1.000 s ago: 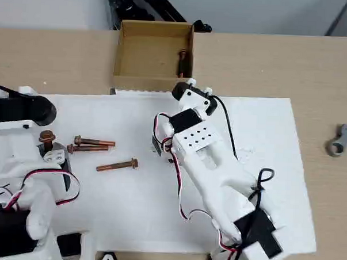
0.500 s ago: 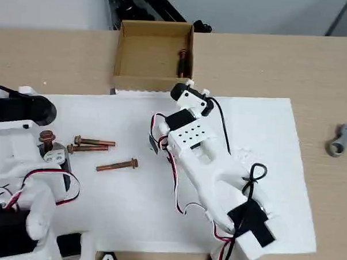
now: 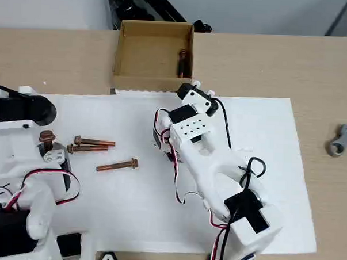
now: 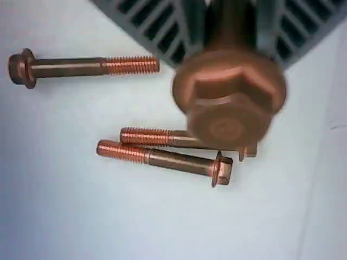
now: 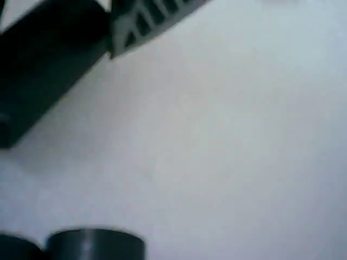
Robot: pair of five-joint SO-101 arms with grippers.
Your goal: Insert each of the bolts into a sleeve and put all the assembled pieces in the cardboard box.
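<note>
Three loose bolts lie on the white sheet in the left half of the high view. Two are side by side and the third is just below them. A fourth, the held bolt, stands head up at the far left, clamped in the left pincer. Its ribbed jaws sit on either side of the shank, just left of the loose ones.

The right pincer hangs under its arm near the middle of the frame, well apart from the loose bolts to its left. I cannot tell whether it is wide or narrow.

The cardboard box sits top centre on the bare surface, against the sheet's upper edge. One assembled piece rests by its right wall.
</note>
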